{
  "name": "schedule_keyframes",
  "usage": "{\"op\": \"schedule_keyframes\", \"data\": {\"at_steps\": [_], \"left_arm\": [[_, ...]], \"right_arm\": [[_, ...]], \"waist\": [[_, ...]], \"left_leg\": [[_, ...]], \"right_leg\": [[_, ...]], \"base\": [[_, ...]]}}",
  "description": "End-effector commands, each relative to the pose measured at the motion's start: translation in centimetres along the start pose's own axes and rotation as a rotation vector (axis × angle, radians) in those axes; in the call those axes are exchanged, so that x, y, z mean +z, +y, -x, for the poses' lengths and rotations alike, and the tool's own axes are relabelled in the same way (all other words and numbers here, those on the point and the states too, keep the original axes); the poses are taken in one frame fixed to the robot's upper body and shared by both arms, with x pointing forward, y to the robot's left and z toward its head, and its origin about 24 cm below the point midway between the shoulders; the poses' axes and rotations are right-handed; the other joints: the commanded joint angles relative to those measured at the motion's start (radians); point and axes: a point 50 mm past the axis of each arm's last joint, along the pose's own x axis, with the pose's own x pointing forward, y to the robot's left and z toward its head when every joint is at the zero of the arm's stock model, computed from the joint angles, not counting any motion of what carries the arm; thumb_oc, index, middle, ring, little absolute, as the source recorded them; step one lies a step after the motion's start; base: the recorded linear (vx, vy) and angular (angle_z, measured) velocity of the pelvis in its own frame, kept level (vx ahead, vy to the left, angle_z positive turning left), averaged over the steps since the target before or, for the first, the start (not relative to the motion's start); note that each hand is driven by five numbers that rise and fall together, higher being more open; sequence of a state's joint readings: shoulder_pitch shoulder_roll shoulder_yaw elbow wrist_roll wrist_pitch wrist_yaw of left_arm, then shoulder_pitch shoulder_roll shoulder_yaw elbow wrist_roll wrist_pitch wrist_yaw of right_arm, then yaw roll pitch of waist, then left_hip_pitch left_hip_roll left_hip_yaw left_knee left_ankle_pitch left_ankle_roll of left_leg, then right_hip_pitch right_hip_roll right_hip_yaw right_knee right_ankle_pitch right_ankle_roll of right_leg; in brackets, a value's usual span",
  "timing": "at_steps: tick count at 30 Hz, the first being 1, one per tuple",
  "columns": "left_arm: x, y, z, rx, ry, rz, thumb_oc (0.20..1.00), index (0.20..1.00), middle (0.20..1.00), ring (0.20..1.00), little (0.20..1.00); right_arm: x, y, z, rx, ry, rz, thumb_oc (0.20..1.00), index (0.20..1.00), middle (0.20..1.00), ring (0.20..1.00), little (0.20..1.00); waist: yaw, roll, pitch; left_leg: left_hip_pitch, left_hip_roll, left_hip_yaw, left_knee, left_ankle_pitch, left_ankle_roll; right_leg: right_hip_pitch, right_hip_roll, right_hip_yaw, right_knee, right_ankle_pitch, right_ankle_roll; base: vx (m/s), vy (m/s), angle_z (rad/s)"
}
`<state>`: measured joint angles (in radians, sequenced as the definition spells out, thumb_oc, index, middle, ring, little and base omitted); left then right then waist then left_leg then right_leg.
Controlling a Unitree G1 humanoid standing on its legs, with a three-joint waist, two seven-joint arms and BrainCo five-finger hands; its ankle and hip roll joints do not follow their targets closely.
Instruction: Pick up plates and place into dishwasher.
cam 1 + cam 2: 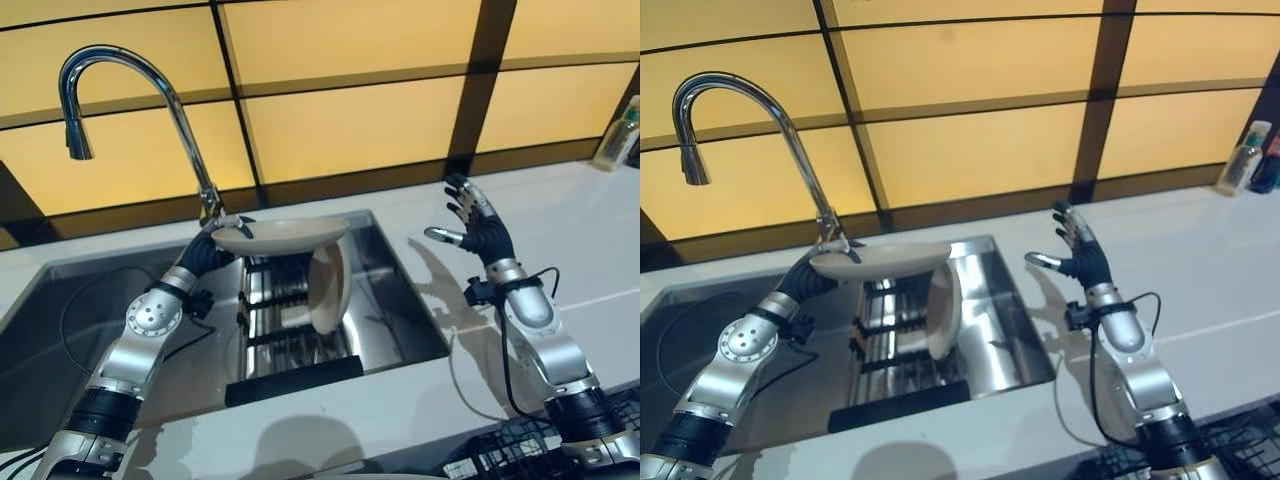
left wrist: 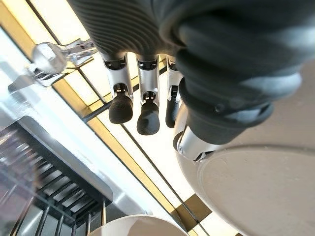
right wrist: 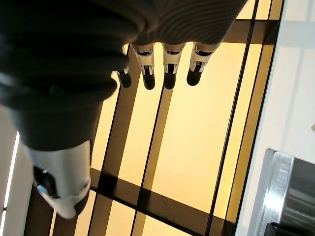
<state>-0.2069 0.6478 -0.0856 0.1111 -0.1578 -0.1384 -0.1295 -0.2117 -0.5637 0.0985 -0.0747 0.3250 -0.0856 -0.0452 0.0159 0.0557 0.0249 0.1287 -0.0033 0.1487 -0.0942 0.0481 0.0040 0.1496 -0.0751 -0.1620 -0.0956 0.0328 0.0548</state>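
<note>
Plates: 2 are in view. Plate 1 (image 1: 280, 236) is held level in the left hand (image 1: 222, 236), above the sunken rack (image 1: 290, 330) set in the recessed steel basin (image 1: 400, 300). Plate 2 (image 1: 330, 288) stands on edge in that rack, directly below plate 1's right rim.

Left hand: in the left wrist view the thumb (image 2: 189, 142) presses on the plate's rim (image 2: 256, 191), while the fingers (image 2: 147, 115) hang curled beside it; whether they bear on the plate's other face cannot be determined. Right hand (image 1: 478, 225): raised over the white counter (image 1: 580, 230), fingers spread and straight, holding nothing, well apart from the basin.

Procedure, as judged from this position:
1. Keep plate 1 above the basin rack; a flat descent would likely strike plate 2.
2. Aim for the open right hand.
3. Keep the pinch at the rim until the right hand has gripped the plate.
4. Keep clear of the faucet (image 1: 130, 110), which stands just behind the left hand.

Count: 2 plates, 2 racks, 1 faucet, 2 hands.
</note>
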Motion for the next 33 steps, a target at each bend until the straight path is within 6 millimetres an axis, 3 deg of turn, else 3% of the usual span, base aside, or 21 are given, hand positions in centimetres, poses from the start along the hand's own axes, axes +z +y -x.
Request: {"op": "schedule_keyframes", "data": {"at_steps": [1, 8, 14, 19, 27, 33], "left_arm": [[2.4, 3.0, -1.4, 0.087, -0.107, 0.041, 0.2, 0.2, 0.2, 0.2, 0.2], [2.9, 2.3, -1.9, 0.043, -0.141, 0.123, 0.2, 0.2, 0.2, 0.2, 0.2], [4.7, 0.2, -3.2, -0.076, -0.218, 0.214, 0.2, 0.2, 0.2, 0.2, 0.2], [5.8, -1.6, -4.0, -0.136, -0.249, 0.276, 0.2, 0.2, 0.2, 0.2, 0.2], [8.1, -6.5, -5.8, -0.311, -0.312, 0.32, 0.2, 0.2, 0.2, 0.2, 0.2], [8.5, -7.3, -6.2, -0.352, -0.295, 0.335, 0.2, 0.2, 0.2, 0.2, 0.2]], "right_arm": [[4.1, 0.6, -2.0, 0.067, -0.193, 0.038, 1.0, 1.0, 1.0, 1.0, 1.0], [5.9, 2.1, -2.8, 0.255, -0.267, 0.109, 1.0, 1.0, 1.0, 1.0, 1.0], [8.1, 4.7, -4.1, 0.473, -0.328, 0.178, 1.0, 1.0, 1.0, 1.0, 1.0], [9.1, 6.1, -4.5, 0.545, -0.358, 0.18, 1.0, 1.0, 1.0, 1.0, 1.0], [11.6, 10.2, -5.7, 0.653, -0.439, 0.179, 1.0, 1.0, 1.0, 1.0, 1.0], [11.7, 10.7, -5.8, 0.678, -0.43, 0.18, 1.0, 1.0, 1.0, 1.0, 1.0]], "waist": [[0.015, -0.031, -0.047], [0.023, -0.038, -0.046], [0.035, -0.05, -0.052], [0.037, -0.055, -0.05], [0.04, -0.061, -0.047], [0.034, -0.065, -0.045]], "left_leg": [[0.016, -0.003, -0.009, 0.007, -0.114, -0.02], [0.012, -0.006, -0.015, 0.007, -0.113, -0.021], [0.008, -0.012, -0.027, 0.01, -0.113, -0.023], [0.012, -0.013, -0.03, 0.011, -0.117, -0.022], [0.017, -0.018, -0.033, 0.017, -0.123, -0.018], [0.016, -0.019, -0.024, 0.02, -0.126, -0.015]], "right_leg": [[-0.039, -0.006, -0.04, 0.008, -0.05, 0.053], [-0.04, -0.007, -0.045, 0.008, -0.049, 0.049], [-0.035, -0.007, -0.053, 0.008, -0.052, 0.047], [-0.029, -0.007, -0.056, 0.008, -0.054, 0.045], [-0.022, -0.006, -0.055, 0.008, -0.055, 0.042], [-0.023, -0.005, -0.045, 0.008, -0.056, 0.041]], "base": [[-0.03, 0.012, 0.02], [-0.02, 0.002, 0.01], [-0.01, -0.008, 0.03], [0.0, -0.012, 0.04], [0.0, -0.001, 0.0], [0.0, 0.0, 0.0]]}}
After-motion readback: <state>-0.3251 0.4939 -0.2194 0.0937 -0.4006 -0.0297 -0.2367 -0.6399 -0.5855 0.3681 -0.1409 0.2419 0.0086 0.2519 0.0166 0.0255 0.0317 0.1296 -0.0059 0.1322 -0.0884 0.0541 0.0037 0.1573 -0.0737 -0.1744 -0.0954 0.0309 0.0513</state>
